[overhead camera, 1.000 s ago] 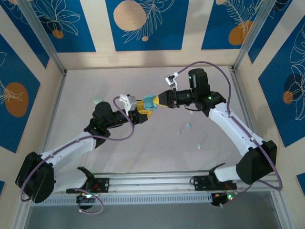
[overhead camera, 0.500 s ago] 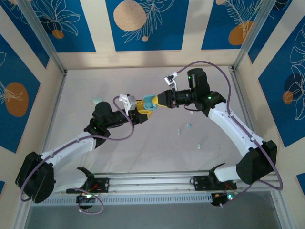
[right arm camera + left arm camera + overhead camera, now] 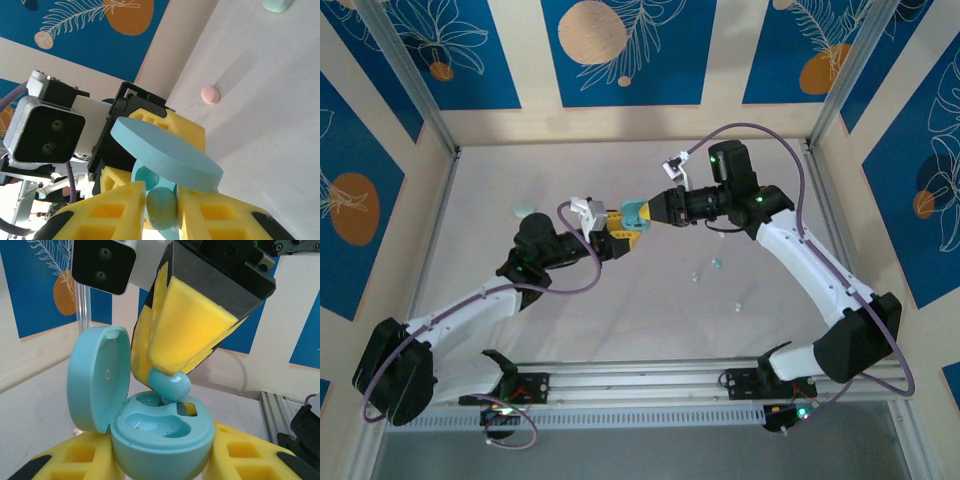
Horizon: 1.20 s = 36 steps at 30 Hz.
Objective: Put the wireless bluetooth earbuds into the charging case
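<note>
left hand (image 3: 623,232) grips the case (image 3: 160,440) upright, lid (image 3: 97,380) open at 9 o'clock, so its sockets (image 3: 150,421) face the right hand (image 3: 653,212), which pinches an earbud (image 3: 170,385) at the 12 o'clock socket.

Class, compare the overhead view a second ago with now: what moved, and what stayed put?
The right arm's wrist shifted slightly left; the right gripper still pinches the blue earbud over the open case. The left gripper, holding the case, and the loose earbuds on the table stayed put.
</note>
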Available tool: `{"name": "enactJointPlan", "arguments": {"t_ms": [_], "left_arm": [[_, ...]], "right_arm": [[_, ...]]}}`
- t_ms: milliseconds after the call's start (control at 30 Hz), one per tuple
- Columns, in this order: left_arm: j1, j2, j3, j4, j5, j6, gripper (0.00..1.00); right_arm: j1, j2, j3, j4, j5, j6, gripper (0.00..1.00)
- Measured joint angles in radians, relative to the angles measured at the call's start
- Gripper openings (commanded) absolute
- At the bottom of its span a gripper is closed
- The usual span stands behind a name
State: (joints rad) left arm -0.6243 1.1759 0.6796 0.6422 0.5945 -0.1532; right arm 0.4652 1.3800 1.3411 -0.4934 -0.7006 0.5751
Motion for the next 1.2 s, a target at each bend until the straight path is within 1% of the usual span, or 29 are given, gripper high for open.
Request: {"name": "enactJointPlan", "arguments": {"t_ms": [267,367,433,533,800,1033,1200], "left_arm": [[0.0,0.0,0.0,-0.005,0.0,-0.006,0.36],[0.0,0.0,0.0,-0.01,0.0,-0.006,0.36],[0.0,0.0,0.0,-0.014,0.0,-0.006,0.36],[0.0,-0.001,0.0,-0.014,-0.001,-0.006,0.36],[0.0,-0.006,0.0,-0.014,0.0,-0.003,0.36],[0.0,-0.021,0.0,0.0,0.0,-0.002,0.36],[0.0,-0.021,0.0,0.001,0.0,-0.002,0.36]], "right_arm": [[0.011,0.0,0.019,-0.039,0.044,-0.03,0.27],[0.013,0.0,0.021,-0.047,0.053,-0.033,0.29],[0.013,0.0,0.024,-0.051,0.06,-0.034,0.31],[0.014,0.0,0.034,-0.062,0.066,-0.034,0.39],[0.013,-0.01,0.05,-0.085,0.08,-0.037,0.47],[-0.004,-0.06,0.05,-0.099,0.108,-0.037,0.48],[-0.06,-0.14,0.009,-0.085,0.159,-0.031,0.47]]}}
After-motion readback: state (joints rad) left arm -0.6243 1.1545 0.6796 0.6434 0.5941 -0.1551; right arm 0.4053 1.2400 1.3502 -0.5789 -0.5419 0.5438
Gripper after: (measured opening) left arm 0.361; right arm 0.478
